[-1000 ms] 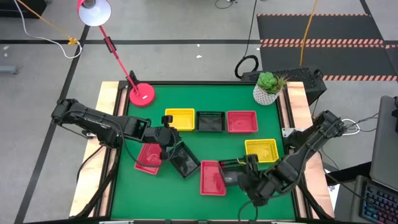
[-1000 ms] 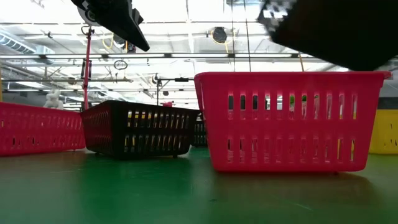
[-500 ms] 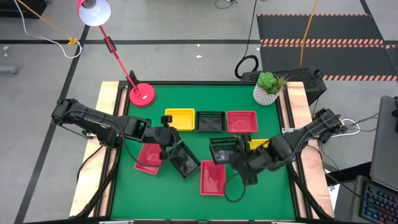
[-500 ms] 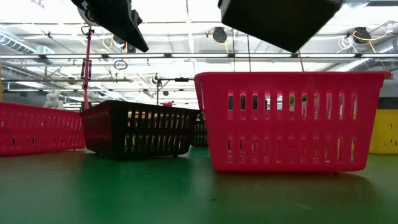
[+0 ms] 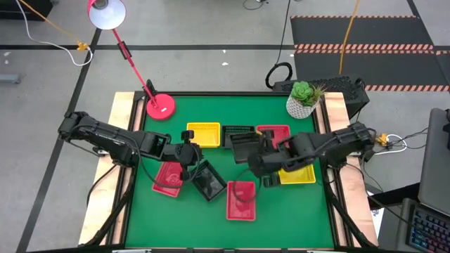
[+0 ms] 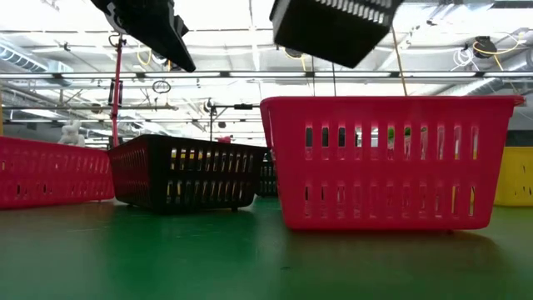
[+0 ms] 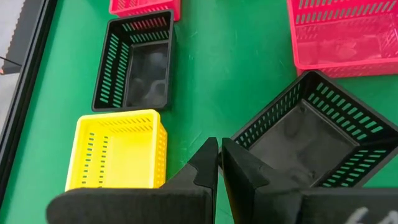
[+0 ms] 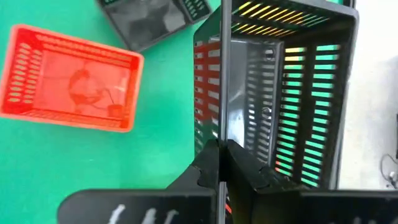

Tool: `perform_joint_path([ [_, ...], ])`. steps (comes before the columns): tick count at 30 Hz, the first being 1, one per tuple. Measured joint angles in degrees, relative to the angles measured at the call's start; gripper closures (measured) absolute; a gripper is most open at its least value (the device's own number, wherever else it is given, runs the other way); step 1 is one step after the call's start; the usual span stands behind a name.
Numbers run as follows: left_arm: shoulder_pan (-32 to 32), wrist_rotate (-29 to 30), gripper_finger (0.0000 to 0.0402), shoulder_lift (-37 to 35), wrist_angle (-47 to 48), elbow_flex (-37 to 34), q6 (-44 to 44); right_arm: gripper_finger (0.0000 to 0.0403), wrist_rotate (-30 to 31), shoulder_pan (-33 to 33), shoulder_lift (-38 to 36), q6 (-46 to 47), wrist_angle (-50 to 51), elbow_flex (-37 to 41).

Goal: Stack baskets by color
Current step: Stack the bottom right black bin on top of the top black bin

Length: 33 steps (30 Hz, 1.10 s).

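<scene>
My right pincer (image 5: 261, 160) is clenched on the wall of a black basket (image 5: 246, 146), carried clear above the tabletop (image 5: 211, 112), probably toward the black basket (image 5: 237, 131) in the back row; my left pincer (image 5: 187, 156) hangs closed, empty.

Left gripper (image 5: 188, 152) hovers over the table's left-middle, fingers nearly together. Right gripper (image 5: 252, 159) reaches in to the centre, raised, fingers pinched on a black basket (image 5: 244, 148).
</scene>
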<state>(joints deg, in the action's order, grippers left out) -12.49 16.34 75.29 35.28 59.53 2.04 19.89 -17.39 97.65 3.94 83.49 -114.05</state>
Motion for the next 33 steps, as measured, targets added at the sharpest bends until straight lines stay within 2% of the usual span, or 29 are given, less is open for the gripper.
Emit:
perform_joint_path([
  [6, 0.0, 0.0, 0.0376, 0.0, 1.88, 0.0, 0.9, 0.0401, 1.36, 4.22, 6.25, -7.23, 3.57, -7.34],
  [11, 0.0, 0.0, 0.0376, 0.0, 2.3, 0.0, 1.27, 0.0401, 1.34, 7.76, 9.28, -11.43, 3.5, -10.49],
  [17, 0.0, 0.0, 0.0376, 0.0, 2.42, 0.0, 1.6, 0.04, 1.38, 12.04, 11.32, -12.59, 3.59, -10.72],
  [28, 0.0, 0.0, 0.0376, 0.0, 5.77, 0.0, 3.77, 0.04, 4.16, 15.83, 15.49, -7.93, 0.75, -10.72],
  [33, -0.02, -0.02, 0.0376, 0.0, 8.08, 0.0, 5.62, 0.0399, 4.06, 15.98, 15.75, -9.31, -3.33, -6.31],
])
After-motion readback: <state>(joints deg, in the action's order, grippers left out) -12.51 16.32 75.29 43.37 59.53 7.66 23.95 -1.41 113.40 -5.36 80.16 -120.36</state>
